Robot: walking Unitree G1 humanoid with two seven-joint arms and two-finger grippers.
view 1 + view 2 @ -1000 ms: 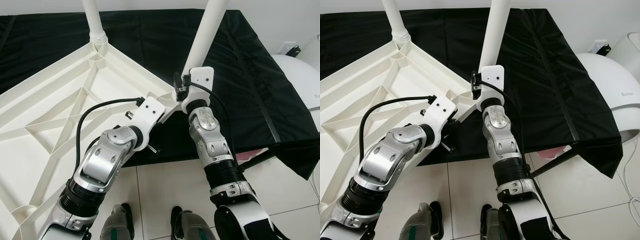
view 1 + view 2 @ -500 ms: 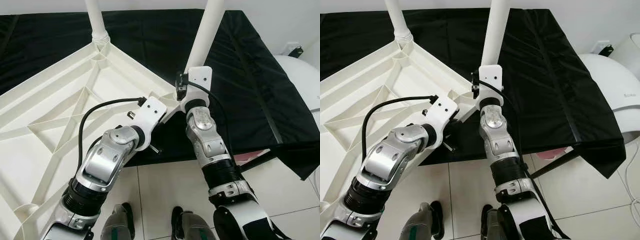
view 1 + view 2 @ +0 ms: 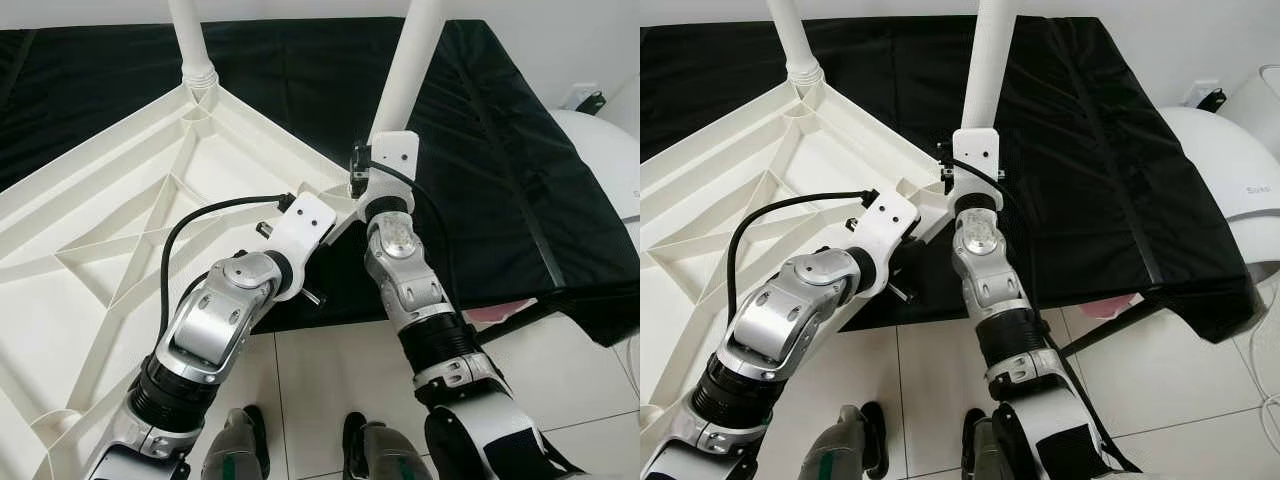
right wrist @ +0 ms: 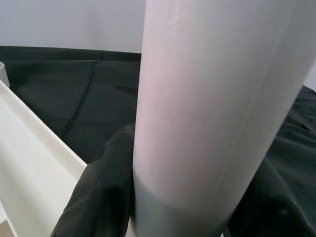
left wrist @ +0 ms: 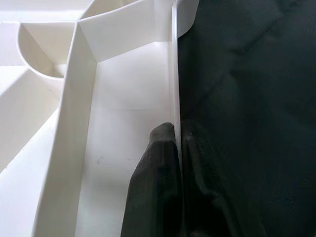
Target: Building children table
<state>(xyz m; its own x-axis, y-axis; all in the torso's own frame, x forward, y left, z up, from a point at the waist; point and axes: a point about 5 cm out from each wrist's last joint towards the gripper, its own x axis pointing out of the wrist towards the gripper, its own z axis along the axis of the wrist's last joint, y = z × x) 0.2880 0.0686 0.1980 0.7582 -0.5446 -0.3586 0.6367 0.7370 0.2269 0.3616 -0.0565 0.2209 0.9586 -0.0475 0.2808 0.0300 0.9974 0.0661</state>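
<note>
While you steady this corner, read the scene as follows.

Tabletop: the white ribbed tabletop (image 3: 120,250) lies upside down on the black cloth (image 3: 500,160), its near corner pointing to the right.

Fitted leg: one white leg (image 3: 190,40) already stands in the far corner socket.

Left gripper: your left gripper (image 5: 177,163) is closed on the tabletop's outer rim (image 5: 175,74) near that corner, one finger inside the wall and one outside, pinching the thin edge.

Right gripper: your right gripper (image 4: 133,197) is wrapped around the second leg (image 3: 405,70) low on its shaft; a finger (image 4: 101,187) presses against the tube, so it is clamped on it.

Change: over the last second your right forearm has swung slightly left and the leg now stands closer to upright above the corner.

Meaning: this looks like the leg being lined up with or worked into its socket; you cannot see the joint itself, so seating is unconfirmed.

Next: keep the rim pinned and press the leg straight down.
</note>
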